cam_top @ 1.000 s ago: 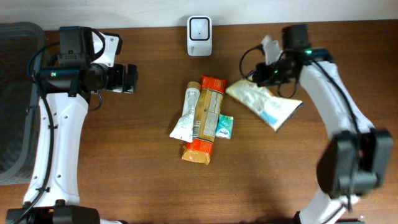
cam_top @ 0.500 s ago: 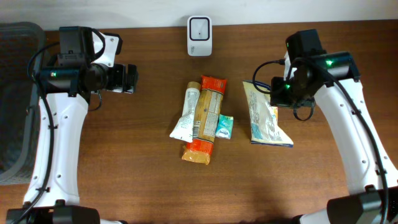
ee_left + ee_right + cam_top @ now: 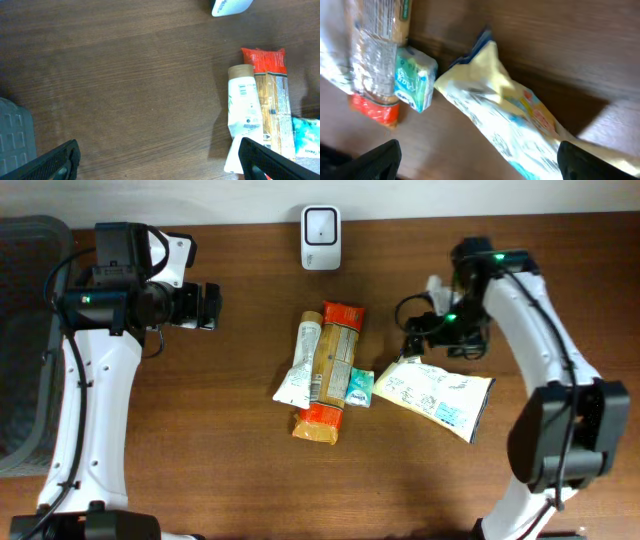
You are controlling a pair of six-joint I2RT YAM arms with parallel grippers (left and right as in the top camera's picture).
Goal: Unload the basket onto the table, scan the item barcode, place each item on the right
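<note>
A cream pouch with blue print lies flat on the table at the right, loose. My right gripper hangs open just above its upper left corner. In the right wrist view the pouch runs below and between the wide-apart fingers, which touch nothing. The white scanner stands at the back centre. Far to the left, my left gripper is open and empty over bare wood.
In the table's middle lie a white tube, an orange pasta packet and a small teal packet, the teal one almost touching the pouch. A grey basket stands at the left edge.
The right gripper opened and let go of the pouch, which now lies flat on the table, lower and turned. The right arm has moved toward the front of the table. The left arm has not moved.
</note>
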